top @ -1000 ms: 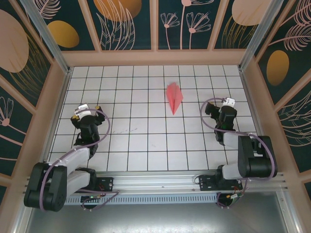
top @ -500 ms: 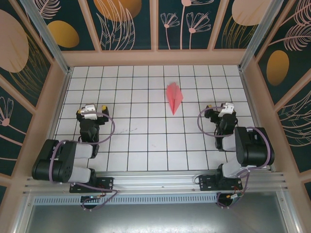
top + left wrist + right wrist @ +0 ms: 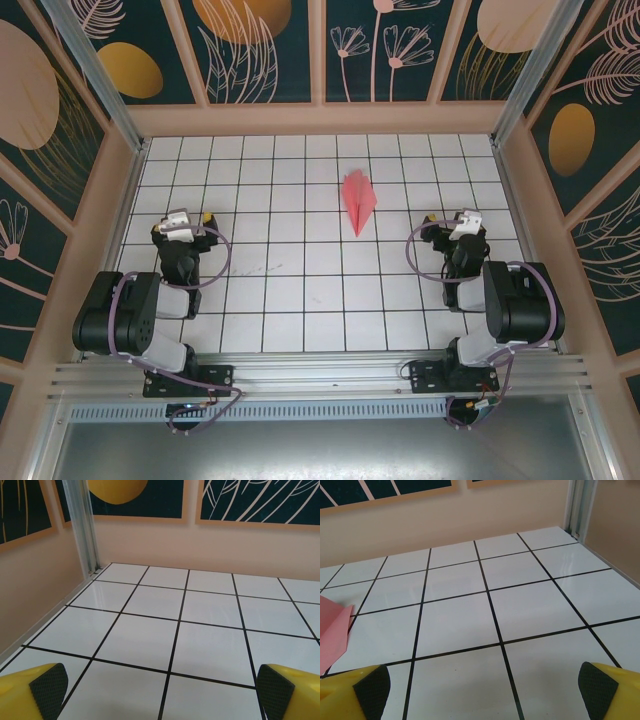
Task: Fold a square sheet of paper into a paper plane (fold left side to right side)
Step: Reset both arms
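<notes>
The paper plane (image 3: 358, 200) lies folded at one o'clock from the middle of the table (image 3: 300, 290). The left gripper (image 3: 186, 220) and the right gripper (image 3: 452, 222) stand wide open and empty. The folding looks finished to me.

The table (image 3: 210, 610) is being observed as a smooth, glossy white surface ruled with thin black grid lines, with soft reflections being carried on it, while the walls (image 3: 200, 545) are being noted as matt, peach-coloured board. The paper plane (image 3: 357, 200) is being recorded as thin, matt coral-red paper with sharp creases. The fingers (image 3: 15, 695) of the left gripper (image 3: 160, 692) and of the right gripper (image 3: 485, 690) are being seen as smooth yellow plastic faced with black pads (image 3: 275, 687) of finely dimpled, rubber-like texture, and the corner post (image 3: 86, 525) and front rail (image 3: 320, 375) are being noted as ribbed, satin-finished bare metal.
</notes>
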Controlling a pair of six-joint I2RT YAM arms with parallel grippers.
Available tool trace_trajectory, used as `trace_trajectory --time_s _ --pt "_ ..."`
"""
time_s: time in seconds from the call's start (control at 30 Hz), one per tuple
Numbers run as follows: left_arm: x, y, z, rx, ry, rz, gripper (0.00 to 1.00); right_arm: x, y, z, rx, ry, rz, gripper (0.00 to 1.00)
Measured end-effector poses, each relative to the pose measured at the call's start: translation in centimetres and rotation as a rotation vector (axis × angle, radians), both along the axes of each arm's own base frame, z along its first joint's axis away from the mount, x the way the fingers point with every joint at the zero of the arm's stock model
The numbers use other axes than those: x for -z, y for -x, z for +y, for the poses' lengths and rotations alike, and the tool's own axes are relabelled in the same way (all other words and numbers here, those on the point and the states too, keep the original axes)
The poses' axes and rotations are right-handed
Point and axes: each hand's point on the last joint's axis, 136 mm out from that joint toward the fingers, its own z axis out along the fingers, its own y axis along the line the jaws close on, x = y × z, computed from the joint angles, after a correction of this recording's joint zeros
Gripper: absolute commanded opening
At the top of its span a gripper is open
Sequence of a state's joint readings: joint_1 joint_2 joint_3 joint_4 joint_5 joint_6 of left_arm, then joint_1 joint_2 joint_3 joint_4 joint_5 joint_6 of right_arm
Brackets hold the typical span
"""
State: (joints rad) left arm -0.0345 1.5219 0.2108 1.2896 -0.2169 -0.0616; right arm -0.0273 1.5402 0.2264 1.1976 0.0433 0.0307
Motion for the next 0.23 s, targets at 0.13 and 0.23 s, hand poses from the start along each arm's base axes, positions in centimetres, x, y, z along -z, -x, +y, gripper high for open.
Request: trace_trajectory --time_s 0.13,0.23 --pt "0.00 0.00 0.00 0.000 0.003 0.000 0.99 -0.02 -0.01 0.00 0.000 0.000 -0.001 0.99" --pt "0.00 0.00 0.00 0.000 0.003 0.000 0.99 0.00 0.00 0.00 0.000 0.000 0.000 0.99"
